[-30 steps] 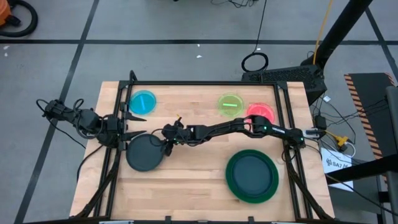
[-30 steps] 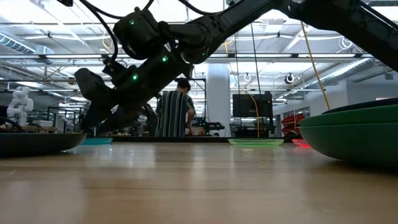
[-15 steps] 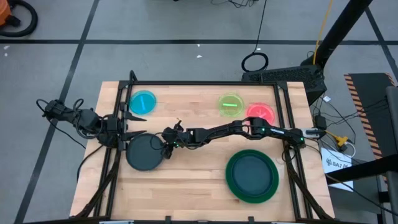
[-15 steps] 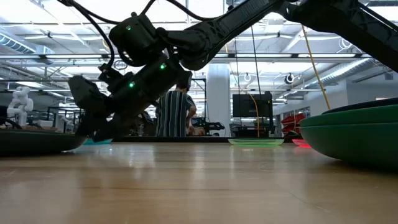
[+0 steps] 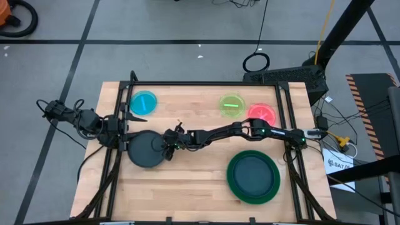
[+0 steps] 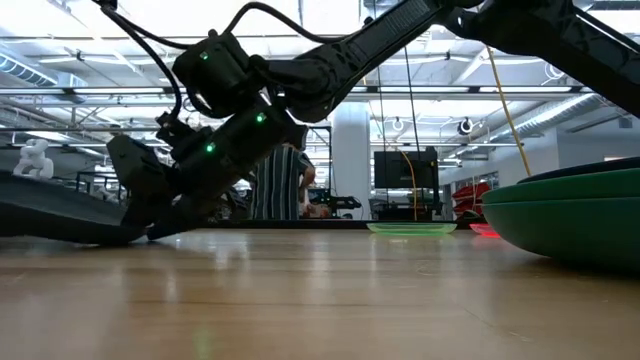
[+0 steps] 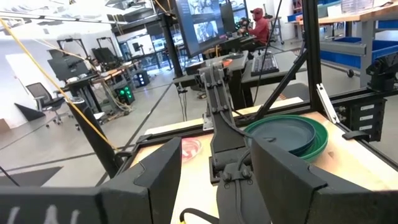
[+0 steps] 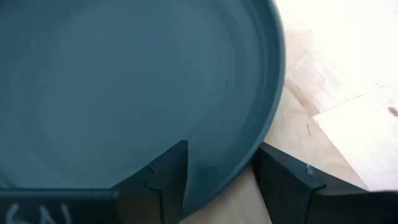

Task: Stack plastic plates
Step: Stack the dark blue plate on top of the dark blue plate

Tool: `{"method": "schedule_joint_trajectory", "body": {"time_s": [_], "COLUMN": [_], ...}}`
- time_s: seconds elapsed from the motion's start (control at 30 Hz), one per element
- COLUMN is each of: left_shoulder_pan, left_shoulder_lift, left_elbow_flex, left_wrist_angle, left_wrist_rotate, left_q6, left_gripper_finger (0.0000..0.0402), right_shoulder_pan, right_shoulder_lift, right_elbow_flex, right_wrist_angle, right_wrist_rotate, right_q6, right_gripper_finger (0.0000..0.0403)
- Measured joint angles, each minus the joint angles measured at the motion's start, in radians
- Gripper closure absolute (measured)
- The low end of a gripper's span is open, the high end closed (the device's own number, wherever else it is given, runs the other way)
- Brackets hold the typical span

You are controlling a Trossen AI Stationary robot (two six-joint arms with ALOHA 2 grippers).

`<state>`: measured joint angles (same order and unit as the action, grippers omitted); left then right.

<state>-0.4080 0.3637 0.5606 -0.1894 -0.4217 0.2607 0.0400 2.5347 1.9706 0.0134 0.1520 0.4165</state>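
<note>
At left of centre in the high view, the right gripper [image 5: 164, 148] had its fingers open around the rim of the round dark navy plastic plate [image 5: 144, 149], which had tipped up off the wooden table [image 5: 194, 181] since a moment earlier. The left gripper [image 5: 128, 135] waited at the left edge, fingers apart.

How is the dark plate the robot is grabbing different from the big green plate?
The dark plate is smaller than the green plate. The dark plate is navy-black, while the green plate is green with a dark plate lying inside it. The dark plate is tilted, its rim between the right gripper's fingers, while the green plate lies flat and untouched. Both are round and on the wooden table.
</note>
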Motion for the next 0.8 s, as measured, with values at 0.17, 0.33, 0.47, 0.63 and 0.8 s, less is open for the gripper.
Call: {"method": "schedule_joint_trajectory", "body": {"time_s": [0.17, 0.33, 0.47, 0.63, 0.8], "left_shoulder_pan": [0.000, 0.000, 0.000, 0.000, 0.000], "left_shoulder_lift": [0.001, 0.001, 0.001, 0.001, 0.001], "left_elbow_flex": [0.000, 0.000, 0.000, 0.000, 0.000], "left_wrist_angle": [0.003, 0.003, 0.003, 0.003, -0.001], "left_wrist_rotate": [0.000, 0.000, 0.000, 0.000, 0.000], "left_q6": [0.000, 0.000, -0.001, -0.003, -0.012], "left_gripper_finger": [0.0201, 0.0201, 0.0201, 0.0201, 0.0201], "right_shoulder_pan": [-0.004, -0.008, -0.011, -0.013, -0.015], "right_shoulder_lift": [0.010, 0.011, 0.011, 0.011, -0.008], "right_elbow_flex": [0.000, 0.000, 0.000, 0.000, 0.000], "right_wrist_angle": [0.023, 0.038, 0.042, 0.050, 0.027], "right_wrist_rotate": [0.000, -0.001, -0.001, -0.008, -0.028], "right_q6": [-0.010, -0.009, -0.009, -0.018, -0.040], "right_gripper_finger": [0.0254, 0.0294, 0.0332, 0.0382, 0.0395]}}
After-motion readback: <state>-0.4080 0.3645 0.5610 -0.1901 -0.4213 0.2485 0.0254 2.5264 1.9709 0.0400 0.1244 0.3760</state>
